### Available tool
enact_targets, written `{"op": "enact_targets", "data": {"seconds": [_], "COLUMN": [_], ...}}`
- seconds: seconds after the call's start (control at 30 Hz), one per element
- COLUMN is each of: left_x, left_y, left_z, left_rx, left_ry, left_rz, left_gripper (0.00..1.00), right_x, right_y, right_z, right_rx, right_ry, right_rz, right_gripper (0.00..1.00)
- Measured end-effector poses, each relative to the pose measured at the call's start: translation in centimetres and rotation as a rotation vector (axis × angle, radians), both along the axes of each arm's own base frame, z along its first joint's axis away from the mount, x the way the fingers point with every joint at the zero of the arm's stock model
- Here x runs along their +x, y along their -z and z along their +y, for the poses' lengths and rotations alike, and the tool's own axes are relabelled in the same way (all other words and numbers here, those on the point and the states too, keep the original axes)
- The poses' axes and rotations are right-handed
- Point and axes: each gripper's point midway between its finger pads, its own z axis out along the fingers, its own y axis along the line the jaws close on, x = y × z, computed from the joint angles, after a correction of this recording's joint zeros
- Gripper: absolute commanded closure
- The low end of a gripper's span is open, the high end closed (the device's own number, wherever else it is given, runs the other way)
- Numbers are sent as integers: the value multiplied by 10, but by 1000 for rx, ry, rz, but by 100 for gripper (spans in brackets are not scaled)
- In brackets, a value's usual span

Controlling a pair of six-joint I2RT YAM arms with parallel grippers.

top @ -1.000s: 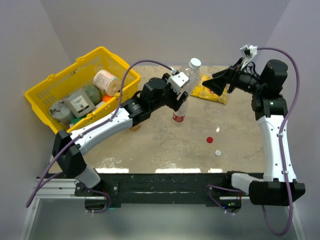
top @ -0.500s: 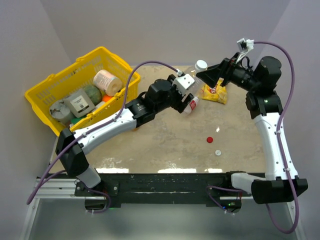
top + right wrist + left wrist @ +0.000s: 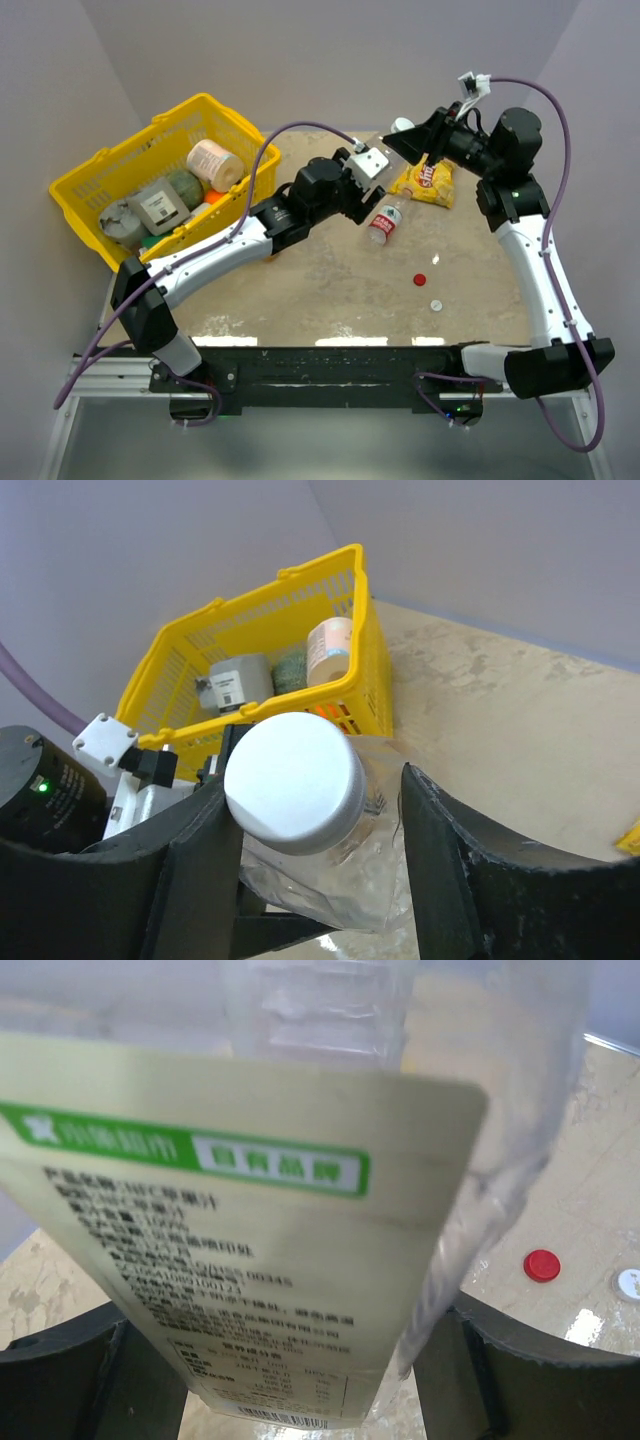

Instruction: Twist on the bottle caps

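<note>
**Bottle held tilted, right claw around its cap**

Top view: the left claw (image 3: 368,205) is clamped on the clear bottle (image 3: 386,222), holding it tilted above the worktop (image 3: 320,285). The fitted white cap (image 3: 403,126) at the bottle's far end sits inside the right claw (image 3: 402,140). The red cap (image 3: 420,279) and the loose white cap (image 3: 436,304) lie near each other on the worktop at near right.

Left wrist: the bottle's label fills the view.

Right wrist: the fingers (image 3: 455,880) stand parted either side of the fitted white cap, with a gap on one side. A yellow basket (image 3: 375,670) lies beyond.
</note>
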Motion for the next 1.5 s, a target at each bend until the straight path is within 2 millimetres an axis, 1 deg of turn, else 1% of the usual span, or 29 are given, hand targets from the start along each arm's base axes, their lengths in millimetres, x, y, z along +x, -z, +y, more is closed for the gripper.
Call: {"op": "enact_targets", "data": {"seconds": [0.03,0.07,0.1,0.13,0.17,0.2,0.27,0.3,0.33,0.4,0.5,0.57,0.63,0.73,0.77,0.93,1.03,1.17,1.33,1.43,1.5], "left_x": [0,1,1,1,1,2,3,4,4,3,-5,-13,-22,-29,-32,-37,-38,-39,-39,-40,-40], "left_y": [1,1,0,0,0,-1,-3,-4,-5,-5,7,20,33,42,44,48,48,48,48,48,48], "left_z": [0,1,0,1,1,1,1,1,2,4,14,24,36,46,48,51,50,48,48,48,48], "left_rx": [1,1,0,1,0,-3,-12,-17,-22,-19,13,43,70,90,94,97,95,93,91,92,92], "left_ry": [0,-3,-2,-2,-3,-3,-5,-7,-11,-9,-5,-3,-4,-4,-4,8,15,24,28,30,31], "left_rz": [0,-1,-1,-1,-3,-5,-11,-16,-21,-30,-18,-2,14,30,34,47,48,50,52,53,53], "left_gripper": [100,97,72,61,52,34,19,4,1,0,1,1,1,1,0,1,1,1,1,0,0], "right_x": [1,2,3,3,4,6,8,9,9,12,21,26,30,30,32,47,54,56,58,61,66], "right_y": [0,-1,-1,-2,-2,-3,-6,-8,-9,-12,-18,-15,-6,22,36,110,146,174,197,209,218], "right_z": [-1,-2,-2,-2,-2,-3,-2,-2,-2,-4,-14,-26,-39,-59,-70,-135,-163,-174,-182,-192,-202], "right_rx": [-1,1,2,2,1,-1,-11,-17,-29,-63,-139,-210,-288,-391,-426,-541,-580,-597,-580,-546,-516], "right_ry": [9,17,22,26,30,36,40,42,42,54,111,169,218,270,291,413,459,461,463,478,496], "right_rz": [-3,-3,-4,-5,-6,-4,-5,-9,-16,-40,-108,-145,-172,-167,-152,19,110,171,178,192,203], "right_gripper": [64,68,71,74,75,75,76,77,78,78,79,79,79,79,79,79,78,76,75,74,74]}}
